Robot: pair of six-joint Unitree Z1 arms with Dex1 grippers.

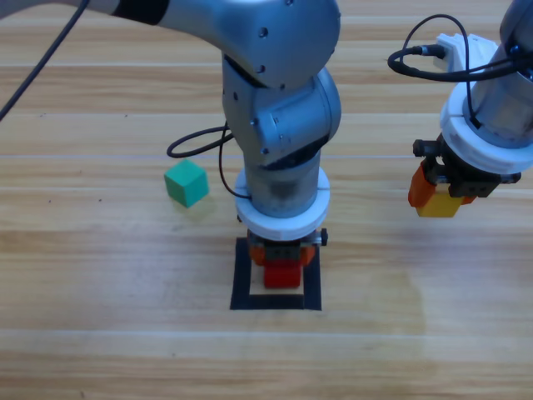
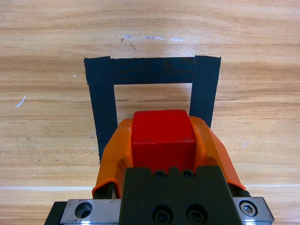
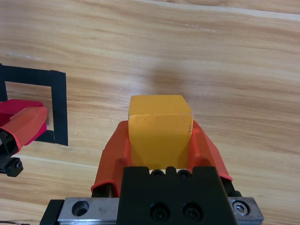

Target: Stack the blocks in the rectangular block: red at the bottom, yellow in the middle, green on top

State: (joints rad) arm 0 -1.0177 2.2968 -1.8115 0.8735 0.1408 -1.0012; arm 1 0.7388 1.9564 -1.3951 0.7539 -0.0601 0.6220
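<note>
Left hand [image 1: 283,260] grips the red cube [image 1: 283,273] inside the tape square [image 1: 241,283]; right hand [image 1: 445,190] clamps the yellow cube [image 1: 440,202] off right; green cube [image 1: 186,183] sits alone on the table [image 1: 100,333].

— What carries everything here?

— A wooden bench [image 1: 100,350], pale planks with the grain running across the high view.

— And what lies flat on it?

— A nearly square outline of black tape [image 1: 241,279], near the middle, towards the lower edge of the high view. Bare wood shows inside it.

— Anything else resting on the wood?

— A teal-green cube [image 1: 186,183], left of the tape and a little farther up, well apart from it, sitting turned at an angle to the planks.
</note>
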